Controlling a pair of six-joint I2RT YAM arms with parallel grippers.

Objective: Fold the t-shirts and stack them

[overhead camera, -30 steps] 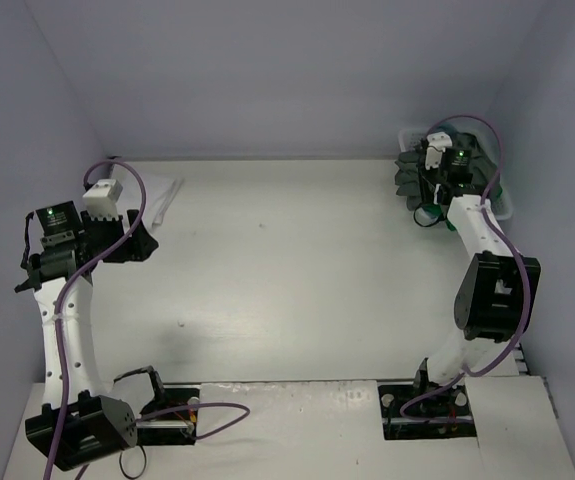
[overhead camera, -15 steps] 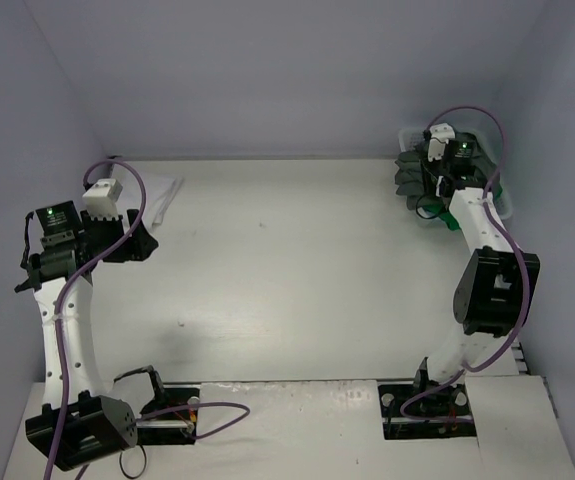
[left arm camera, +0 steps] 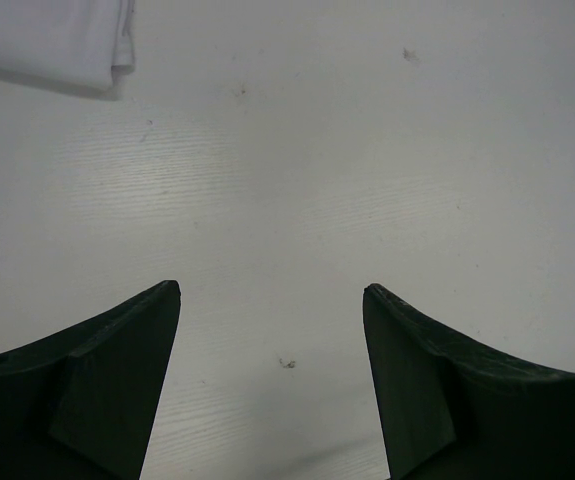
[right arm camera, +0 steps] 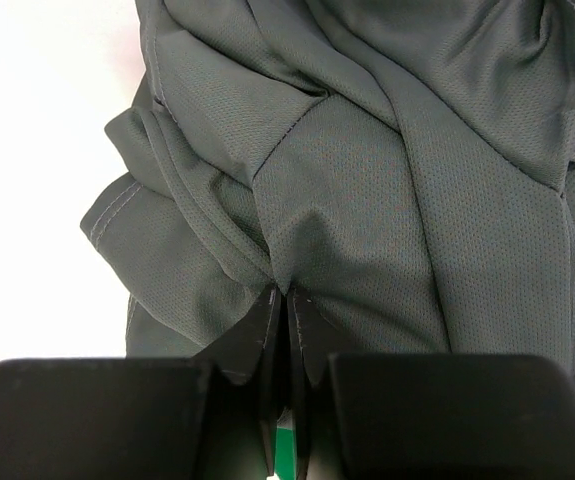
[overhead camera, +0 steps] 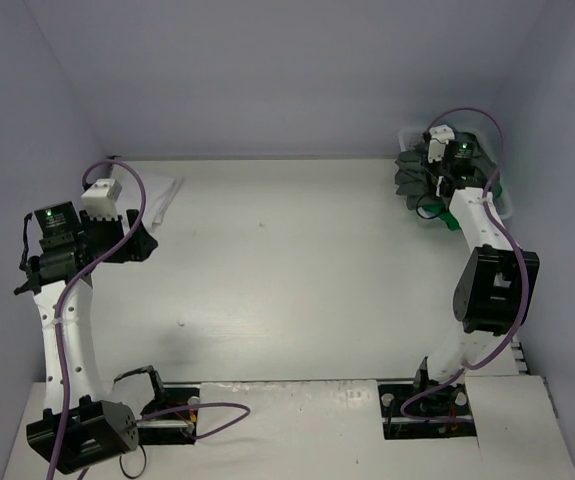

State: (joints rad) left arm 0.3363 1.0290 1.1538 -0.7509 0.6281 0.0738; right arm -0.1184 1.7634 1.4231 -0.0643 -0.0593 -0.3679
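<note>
A crumpled dark grey t-shirt (overhead camera: 407, 176) (right arm camera: 387, 180) lies heaped in the basket at the far right. My right gripper (overhead camera: 435, 186) (right arm camera: 287, 293) is down on it, jaws shut and pinching a fold of the grey cloth. A sliver of bright green t-shirt (right arm camera: 285, 455) (overhead camera: 452, 222) shows beneath. A folded white t-shirt (overhead camera: 163, 194) (left arm camera: 57, 40) rests flat at the far left of the table. My left gripper (overhead camera: 145, 246) (left arm camera: 272, 290) hovers near it over bare table, open, with nothing between its fingers.
The white lattice basket (overhead camera: 507, 208) sits against the right wall at the table's far right corner. Purple cables loop off both arms. The table (overhead camera: 287, 260) is white, walled on the left, back and right.
My right gripper has pushed a little further onto the grey t-shirt and its jaws have closed on a fold of it. The left arm has not moved.
</note>
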